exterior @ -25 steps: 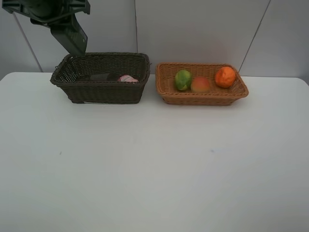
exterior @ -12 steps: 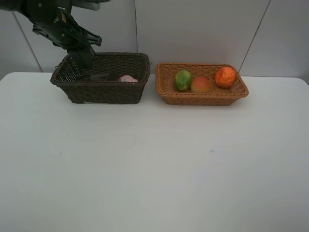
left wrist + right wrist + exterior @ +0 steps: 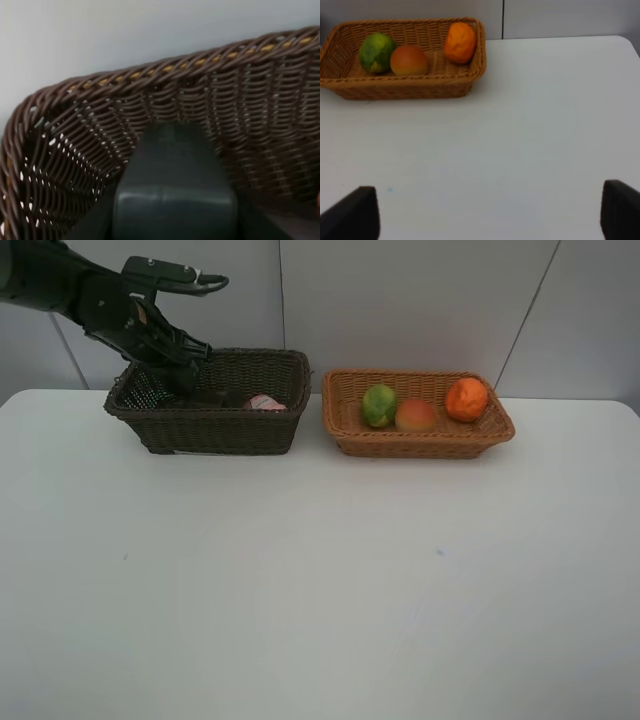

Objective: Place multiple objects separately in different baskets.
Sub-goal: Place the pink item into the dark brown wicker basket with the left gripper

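While fruit [image 3: 415, 415] rests (three), wicker [image 3: 200, 105] blocks.

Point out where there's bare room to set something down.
The white table is bare across its whole front, below both baskets. The light basket is crowded at its back with the green fruit, peach and orange. The dark basket is busy: the left gripper reaches in.

White table [image 3: 320, 600], grey wall [image 3: 400, 300]
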Controlling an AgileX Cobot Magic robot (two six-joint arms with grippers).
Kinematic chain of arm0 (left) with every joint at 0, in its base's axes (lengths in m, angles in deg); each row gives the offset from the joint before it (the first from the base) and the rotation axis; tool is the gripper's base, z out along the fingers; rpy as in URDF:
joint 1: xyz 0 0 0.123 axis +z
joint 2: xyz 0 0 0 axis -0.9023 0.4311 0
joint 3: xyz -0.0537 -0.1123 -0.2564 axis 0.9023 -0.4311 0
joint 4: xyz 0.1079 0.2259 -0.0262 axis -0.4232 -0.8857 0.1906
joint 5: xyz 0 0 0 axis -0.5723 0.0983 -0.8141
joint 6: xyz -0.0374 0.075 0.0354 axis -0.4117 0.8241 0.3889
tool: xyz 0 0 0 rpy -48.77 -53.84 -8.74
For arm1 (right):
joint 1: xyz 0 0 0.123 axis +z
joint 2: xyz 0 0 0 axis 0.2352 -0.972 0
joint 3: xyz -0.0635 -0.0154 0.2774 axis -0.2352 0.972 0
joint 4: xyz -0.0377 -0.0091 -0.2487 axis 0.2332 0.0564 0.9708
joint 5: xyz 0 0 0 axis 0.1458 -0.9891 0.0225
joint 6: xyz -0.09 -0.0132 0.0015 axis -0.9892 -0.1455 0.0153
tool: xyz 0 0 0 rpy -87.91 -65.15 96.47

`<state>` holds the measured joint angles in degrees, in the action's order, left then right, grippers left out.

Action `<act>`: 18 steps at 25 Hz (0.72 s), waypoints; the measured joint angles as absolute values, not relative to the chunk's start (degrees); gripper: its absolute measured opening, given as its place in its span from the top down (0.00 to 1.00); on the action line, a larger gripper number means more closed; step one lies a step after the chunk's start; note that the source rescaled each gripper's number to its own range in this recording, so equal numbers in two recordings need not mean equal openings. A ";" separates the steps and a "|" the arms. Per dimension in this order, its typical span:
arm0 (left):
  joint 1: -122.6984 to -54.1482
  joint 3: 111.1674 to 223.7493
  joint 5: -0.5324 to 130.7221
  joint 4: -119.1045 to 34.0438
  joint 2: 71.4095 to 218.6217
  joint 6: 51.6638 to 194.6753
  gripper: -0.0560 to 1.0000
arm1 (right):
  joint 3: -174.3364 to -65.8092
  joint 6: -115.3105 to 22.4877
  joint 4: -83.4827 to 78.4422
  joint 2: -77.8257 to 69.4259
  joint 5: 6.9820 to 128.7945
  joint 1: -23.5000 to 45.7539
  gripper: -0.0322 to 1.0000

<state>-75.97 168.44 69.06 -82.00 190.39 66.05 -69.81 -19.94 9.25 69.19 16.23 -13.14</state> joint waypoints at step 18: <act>-76.01 168.44 70.70 -80.14 190.16 65.99 0.00 | -69.81 -19.94 9.25 69.19 16.23 -13.14 0.05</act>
<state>-76.01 168.44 70.70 -80.14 190.16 65.99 -69.81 -19.94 9.25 69.19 16.23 -13.14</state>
